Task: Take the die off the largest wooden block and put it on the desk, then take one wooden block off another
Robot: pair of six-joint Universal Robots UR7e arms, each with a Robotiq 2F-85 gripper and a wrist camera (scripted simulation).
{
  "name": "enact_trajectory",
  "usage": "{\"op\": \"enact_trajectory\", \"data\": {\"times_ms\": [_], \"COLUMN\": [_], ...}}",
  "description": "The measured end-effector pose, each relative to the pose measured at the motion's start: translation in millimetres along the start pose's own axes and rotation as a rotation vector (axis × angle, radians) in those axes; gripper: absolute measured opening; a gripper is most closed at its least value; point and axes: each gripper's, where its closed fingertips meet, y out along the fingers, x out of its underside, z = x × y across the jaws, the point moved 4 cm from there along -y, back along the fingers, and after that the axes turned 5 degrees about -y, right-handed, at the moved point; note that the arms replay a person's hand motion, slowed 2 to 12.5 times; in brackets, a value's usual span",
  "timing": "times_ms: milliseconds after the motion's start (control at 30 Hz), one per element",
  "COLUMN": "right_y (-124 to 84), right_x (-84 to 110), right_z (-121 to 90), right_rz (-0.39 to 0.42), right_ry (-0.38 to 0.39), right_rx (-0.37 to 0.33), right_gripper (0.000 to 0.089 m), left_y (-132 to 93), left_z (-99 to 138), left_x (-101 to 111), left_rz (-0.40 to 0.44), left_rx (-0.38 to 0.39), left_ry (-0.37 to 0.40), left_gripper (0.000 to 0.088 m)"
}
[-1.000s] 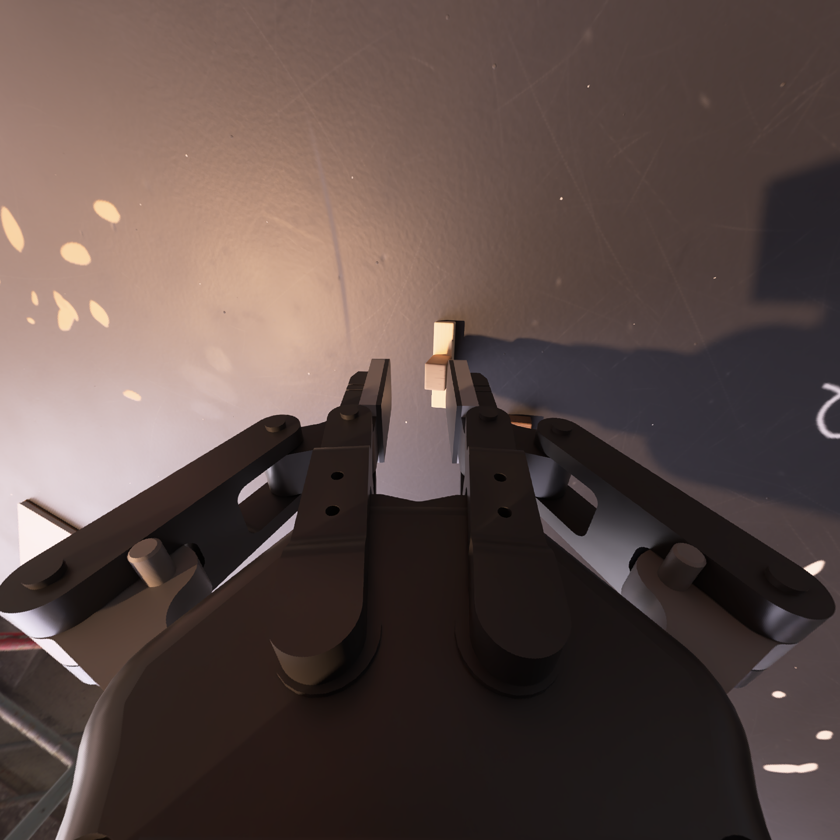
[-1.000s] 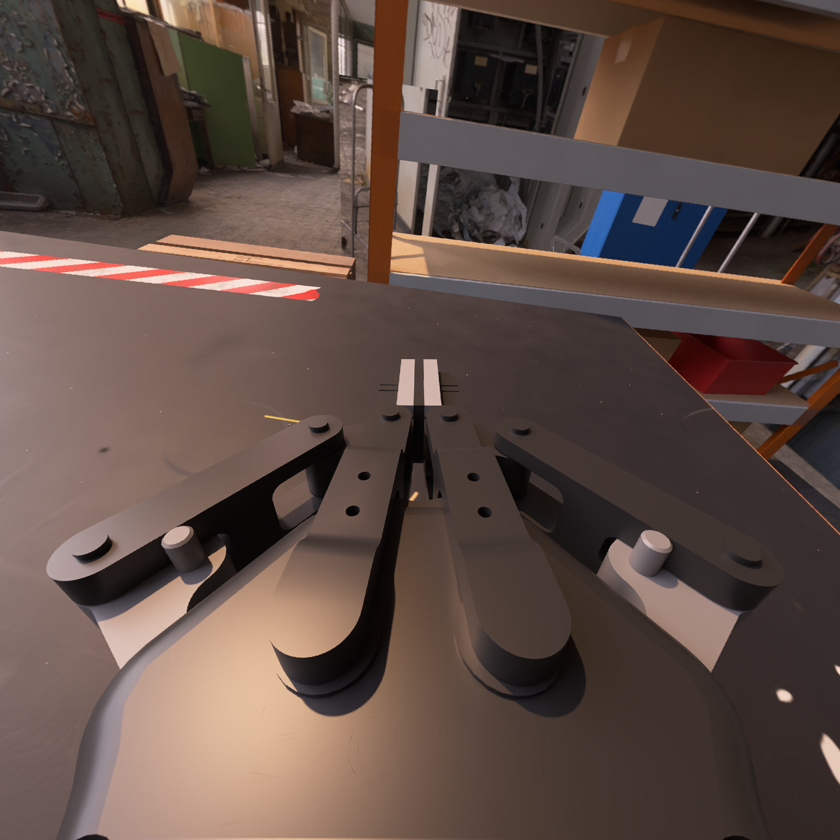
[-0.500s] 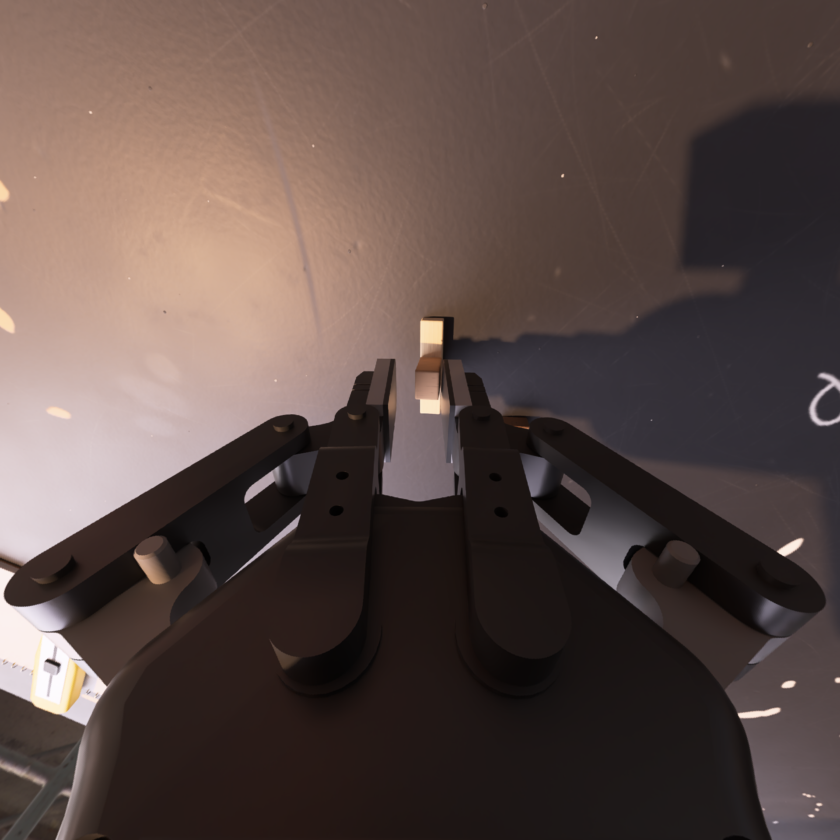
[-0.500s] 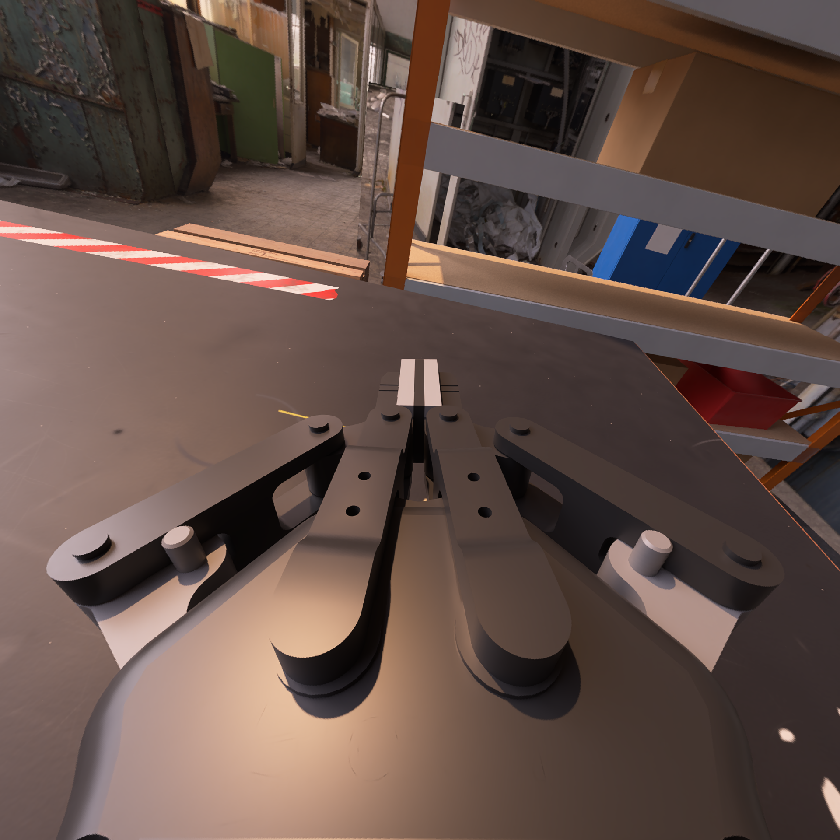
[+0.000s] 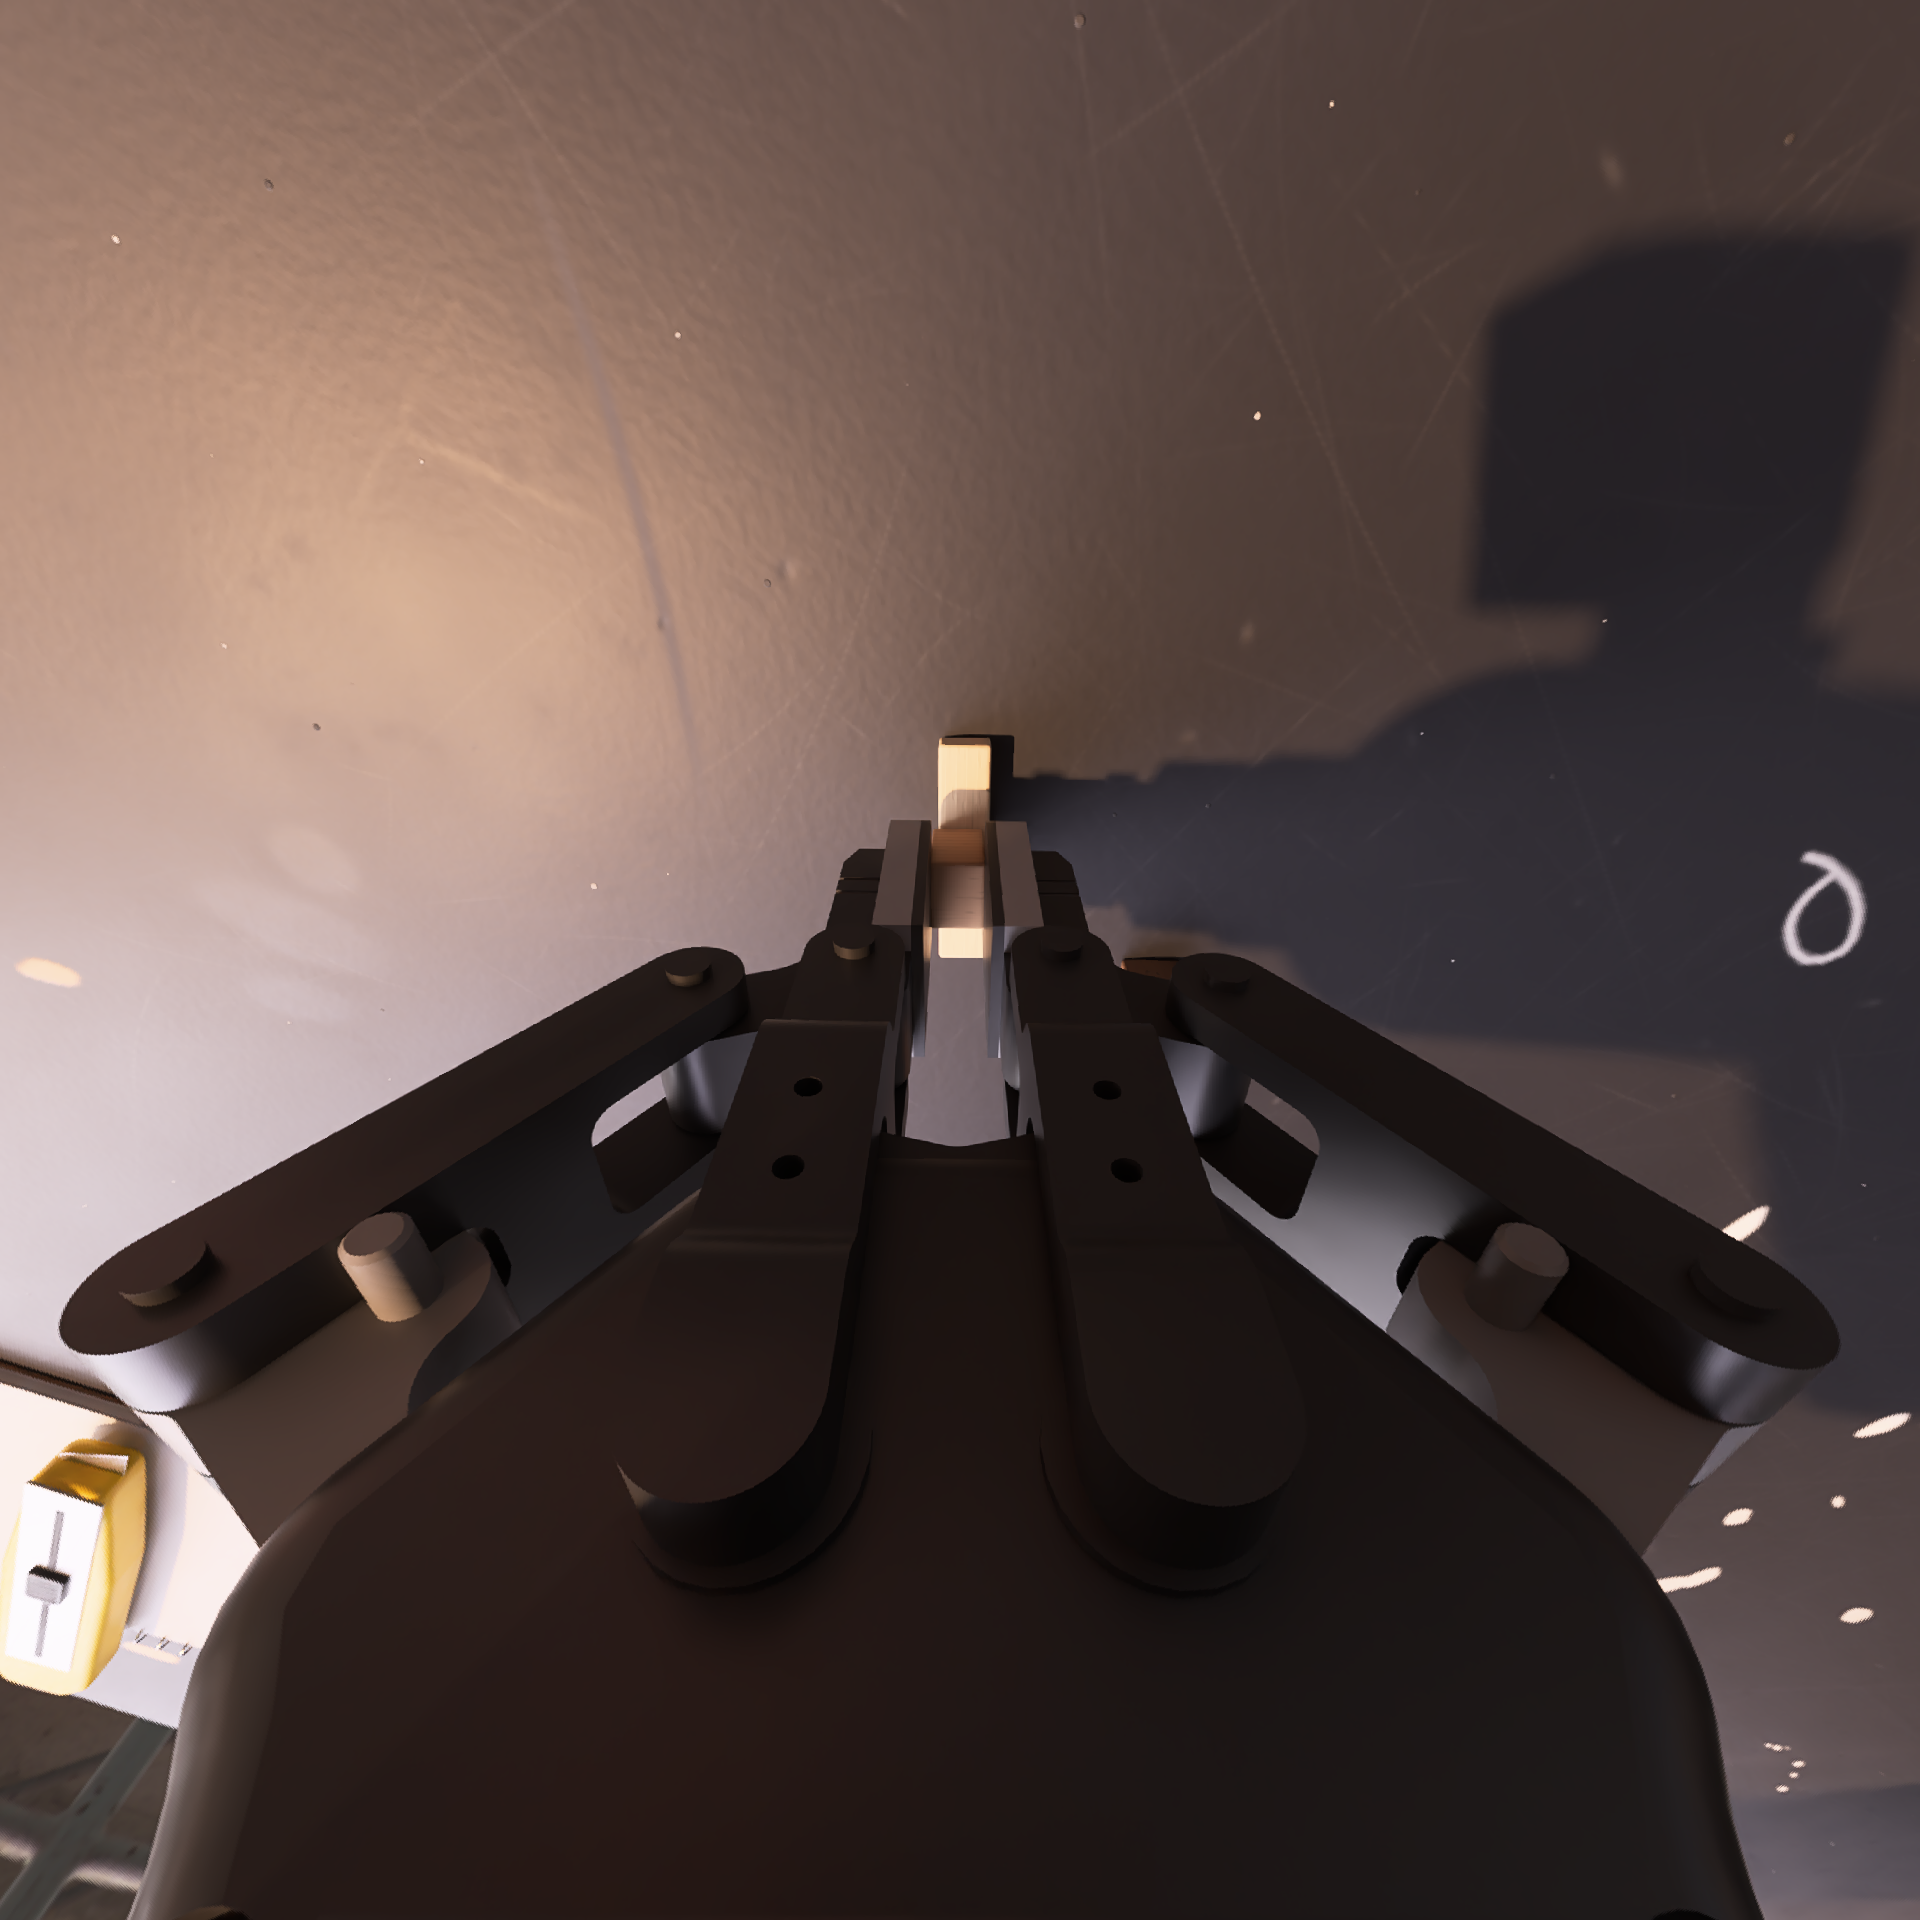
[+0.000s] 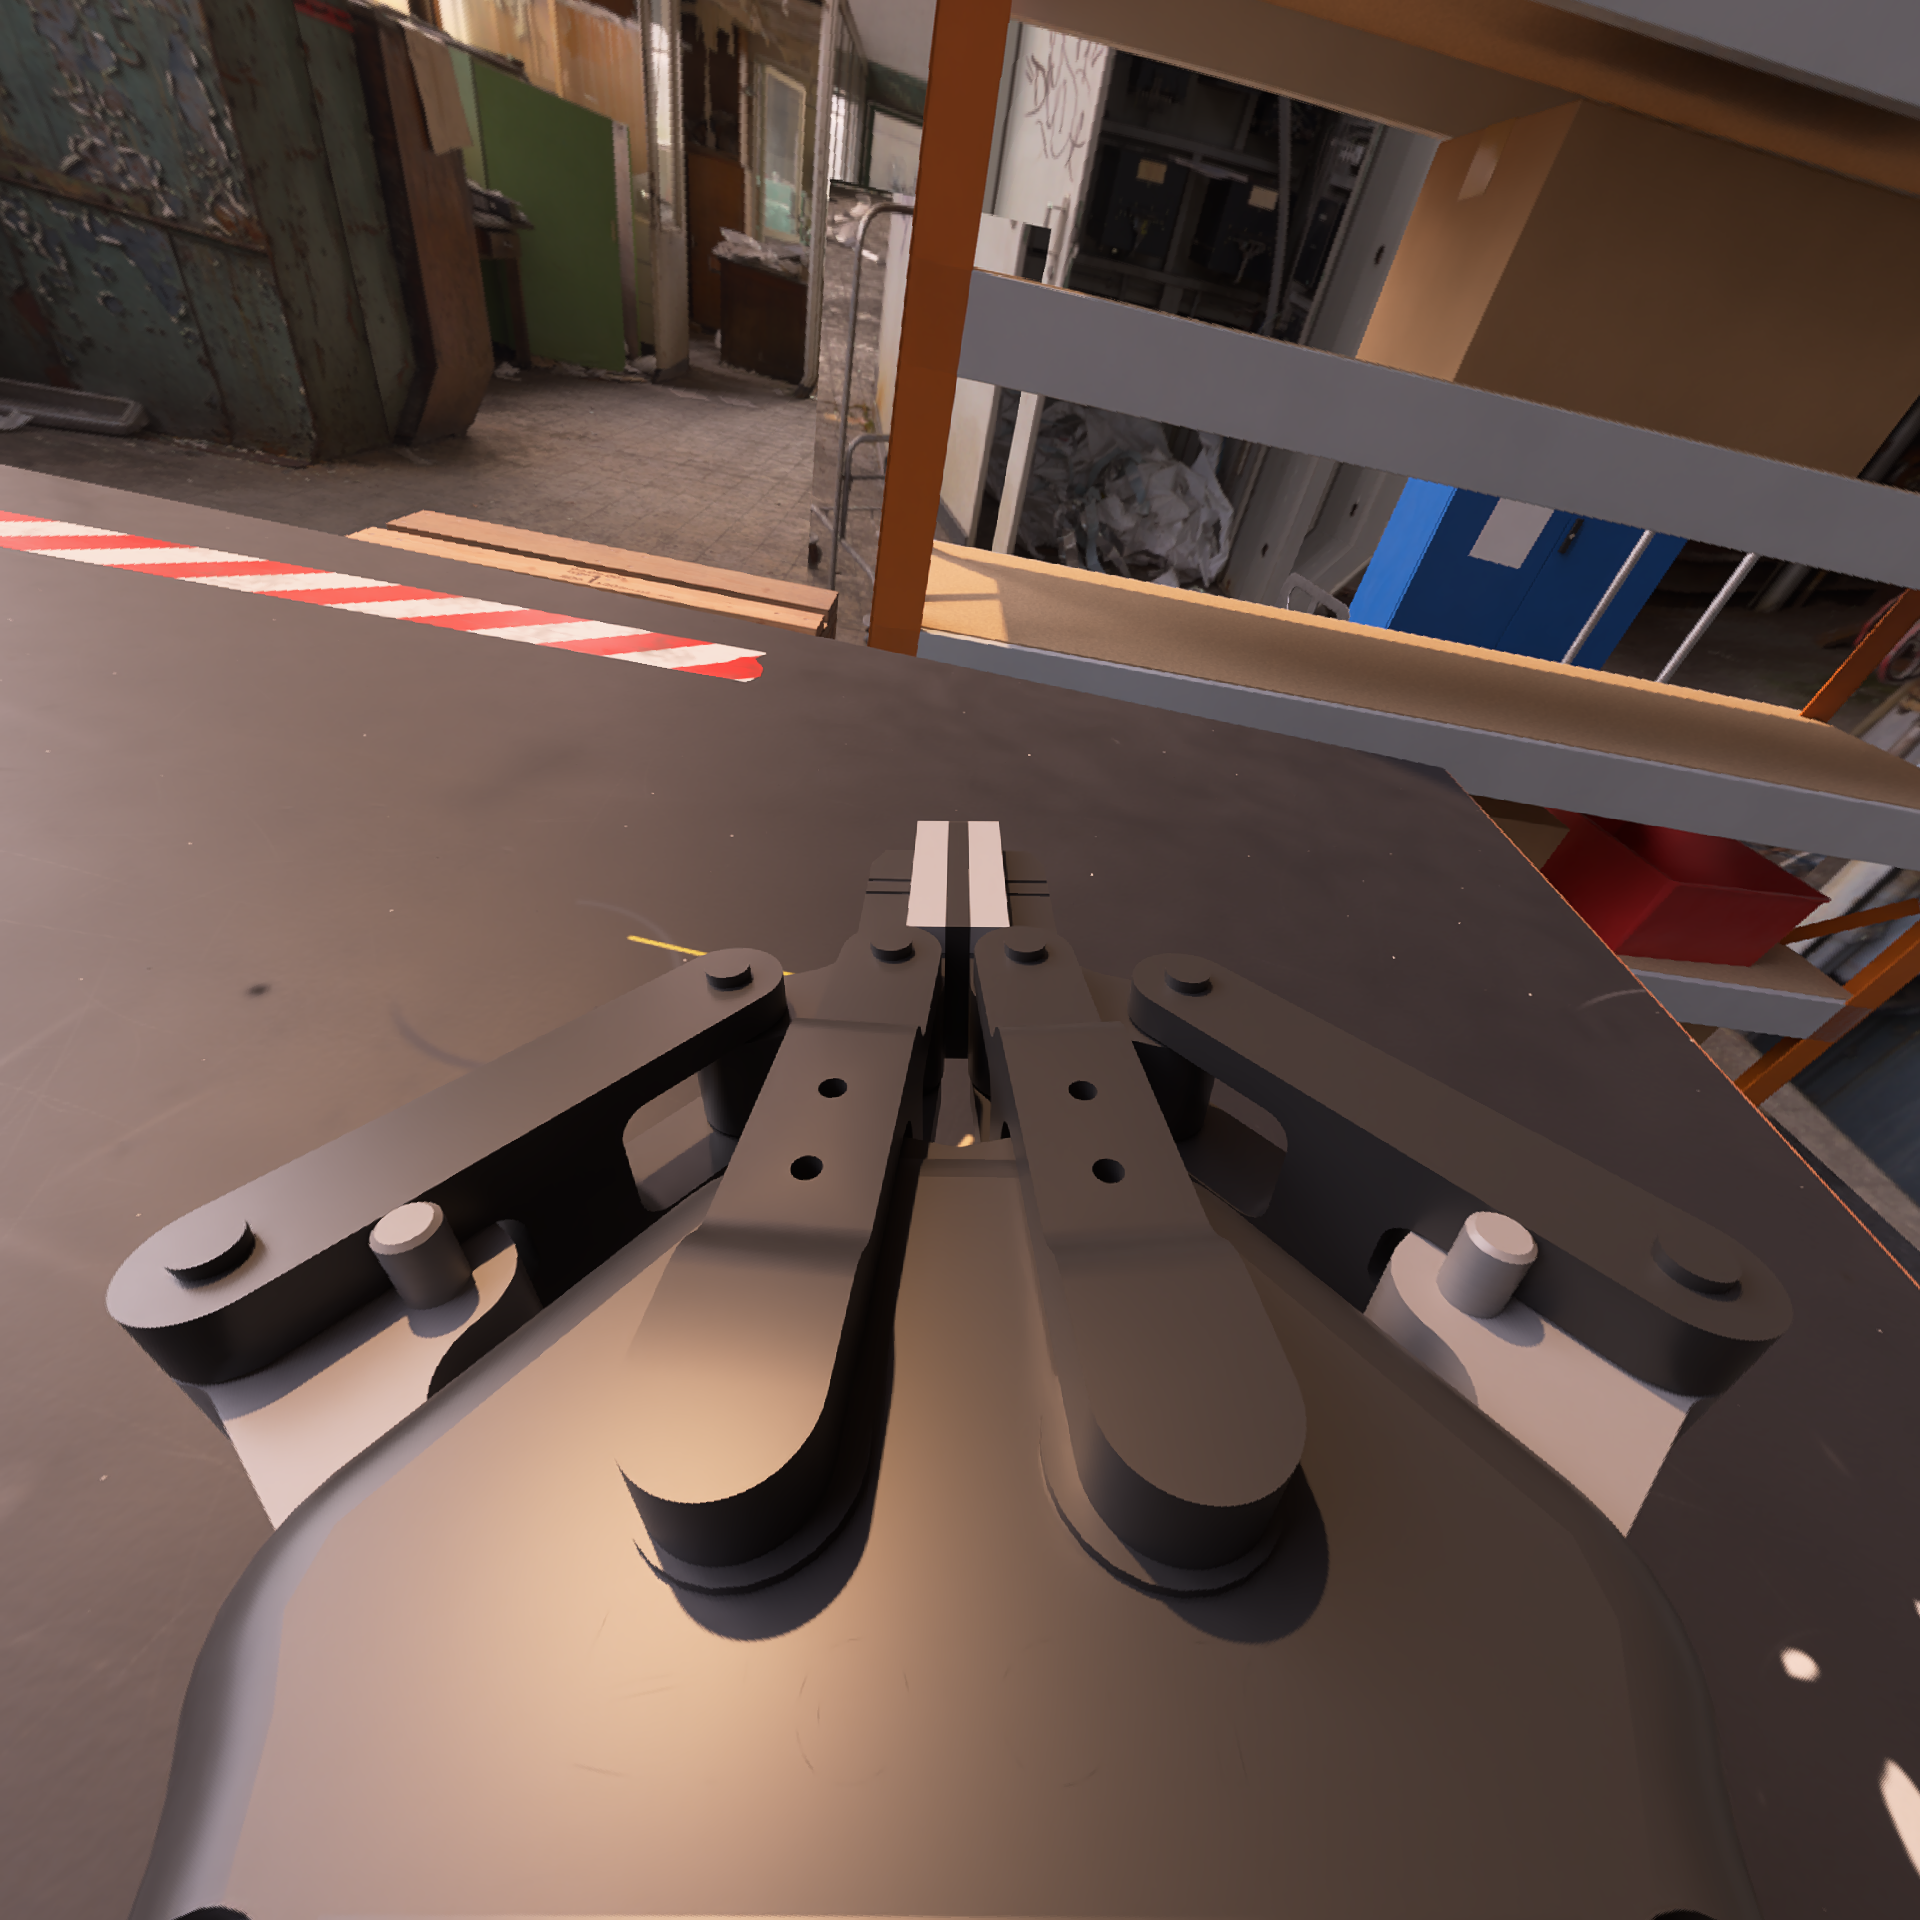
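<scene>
In the left wrist view a long pale wooden block (image 5: 961,774) lies on the desk (image 5: 520,520). A smaller wooden block (image 5: 958,868) sits across the top of it. My left gripper (image 5: 958,883) points down at them, and its two pads are closed against the sides of the smaller block. Something small and tan (image 5: 1143,964) peeks out behind the right finger link; I cannot tell what it is. No die shows in either view. My right gripper (image 6: 958,873) is shut and empty, low over the dark desk (image 6: 416,831).
A yellow device with a slider (image 5: 62,1579) lies at the lower left on a white sheet. A white loop mark (image 5: 1823,920) is on the desk. Red-white striped tape (image 6: 416,603) marks the desk's far edge. Behind it stand an orange-posted shelf rack (image 6: 935,312) and a red bin (image 6: 1683,894).
My left gripper has moved until the small block sits between its fingers, and the jaws have closed onto it. The right gripper stays shut and has shifted only slightly.
</scene>
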Motion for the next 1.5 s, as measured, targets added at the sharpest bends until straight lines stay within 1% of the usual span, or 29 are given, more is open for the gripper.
{"op": "enact_trajectory", "data": {"times_ms": [467, 667, 800, 933, 1100, 1333, 1500], "right_y": [0, -1, -1, 0, 0, -1, -1], "right_x": [-1.6, -2.4, -2.5, -1.4, -0.2, -0.5, -1.0], "right_z": [-2, -1, -1, 0, 3, 5, 6], "right_rz": [0.002, 0.000, -0.003, -0.012, -0.023, -0.029, -0.031], "right_ry": [0.002, 0.003, 0.012, 0.023, 0.035, 0.054, 0.064], "right_rx": [-0.004, 0.000, 0.003, 0.009, 0.020, 0.032, 0.036], "right_gripper": [0.0000, 0.0000, 0.0000, 0.0000, 0.0000, 0.0000, 0.0000], "left_y": [0, -2, -7, -18, -38, -74, -102], "left_z": [2, 5, 8, 11, 17, 28, 40], "left_x": [1, 3, 4, 2, 1, -4, -12], "left_rz": [-0.013, -0.017, -0.010, 0.016, 0.051, 0.110, 0.178], "left_rx": [0.006, -0.009, -0.017, -0.030, -0.051, -0.098, -0.143], "left_ry": [-0.024, -0.012, -0.008, -0.002, 0.014, 0.050, 0.079], "left_gripper": [0.0090, 0.0089, 0.0090, 0.0089, 0.0090, 0.0089, 0.0089]}}
